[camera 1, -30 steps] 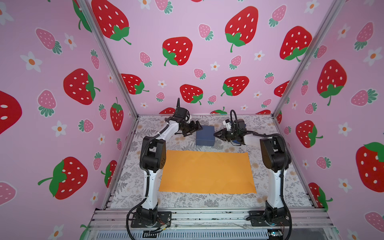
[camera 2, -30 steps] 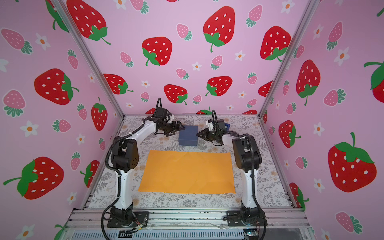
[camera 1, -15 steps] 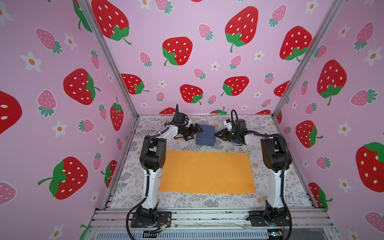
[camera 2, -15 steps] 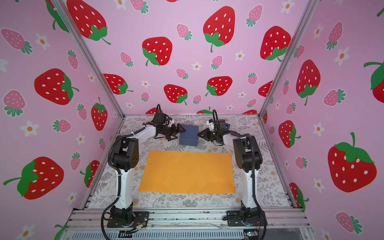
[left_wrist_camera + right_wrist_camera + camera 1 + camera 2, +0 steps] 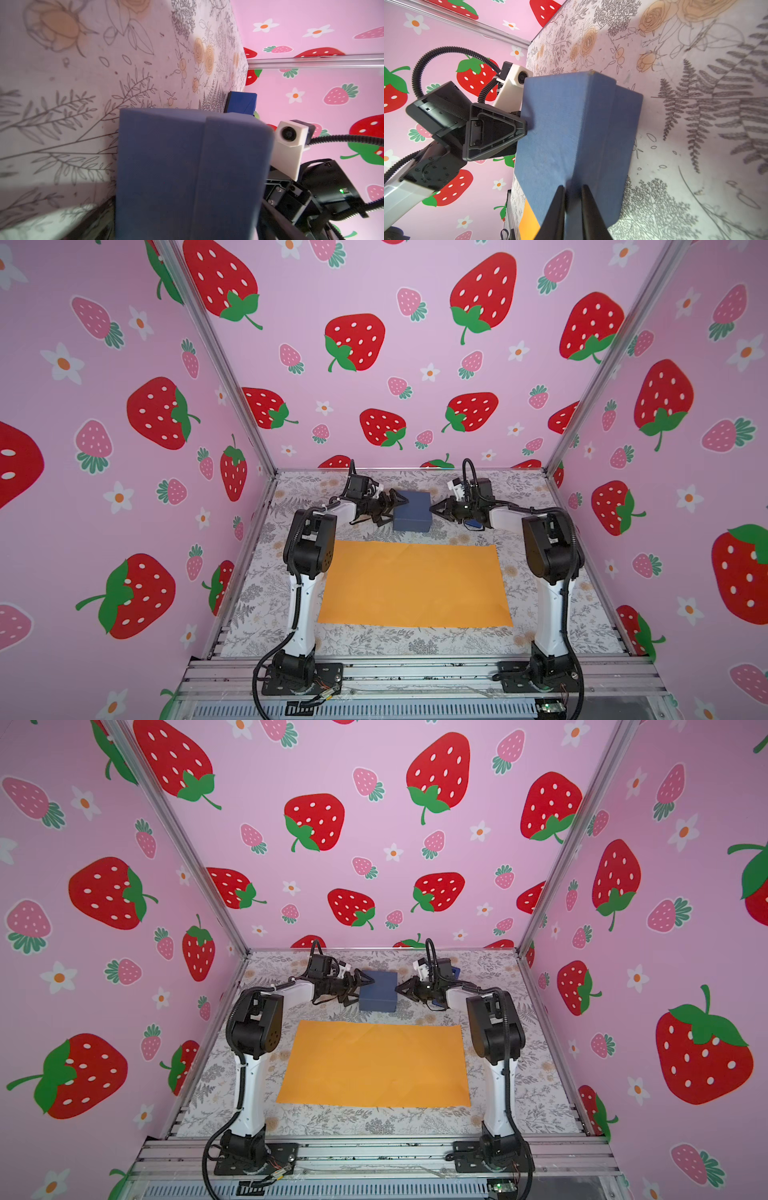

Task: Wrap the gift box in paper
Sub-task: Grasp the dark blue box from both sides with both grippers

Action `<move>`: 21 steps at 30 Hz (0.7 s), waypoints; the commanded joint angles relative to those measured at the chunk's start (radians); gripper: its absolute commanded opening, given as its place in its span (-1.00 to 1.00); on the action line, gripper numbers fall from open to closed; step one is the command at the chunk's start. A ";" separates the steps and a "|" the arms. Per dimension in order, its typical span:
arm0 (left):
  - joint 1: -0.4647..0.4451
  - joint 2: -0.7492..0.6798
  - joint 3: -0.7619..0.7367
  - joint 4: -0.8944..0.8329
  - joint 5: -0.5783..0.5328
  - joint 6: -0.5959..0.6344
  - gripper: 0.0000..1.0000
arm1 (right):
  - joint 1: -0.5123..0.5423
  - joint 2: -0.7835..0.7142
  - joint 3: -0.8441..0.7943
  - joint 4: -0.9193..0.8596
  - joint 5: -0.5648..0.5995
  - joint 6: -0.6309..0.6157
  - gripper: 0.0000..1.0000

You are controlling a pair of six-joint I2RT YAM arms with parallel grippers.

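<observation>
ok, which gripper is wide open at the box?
The left gripper, jaws spread wide at the gift box. The right gripper has jaws nearly shut, tips at the box.

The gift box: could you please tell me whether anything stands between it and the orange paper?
Nothing visible does: only a bare strip of floral table covering separates the gift box from the paper.
</observation>
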 commanded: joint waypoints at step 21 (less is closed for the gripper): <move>-0.030 -0.004 -0.021 0.236 0.082 -0.170 0.71 | -0.011 -0.014 -0.010 -0.120 0.080 -0.016 -0.55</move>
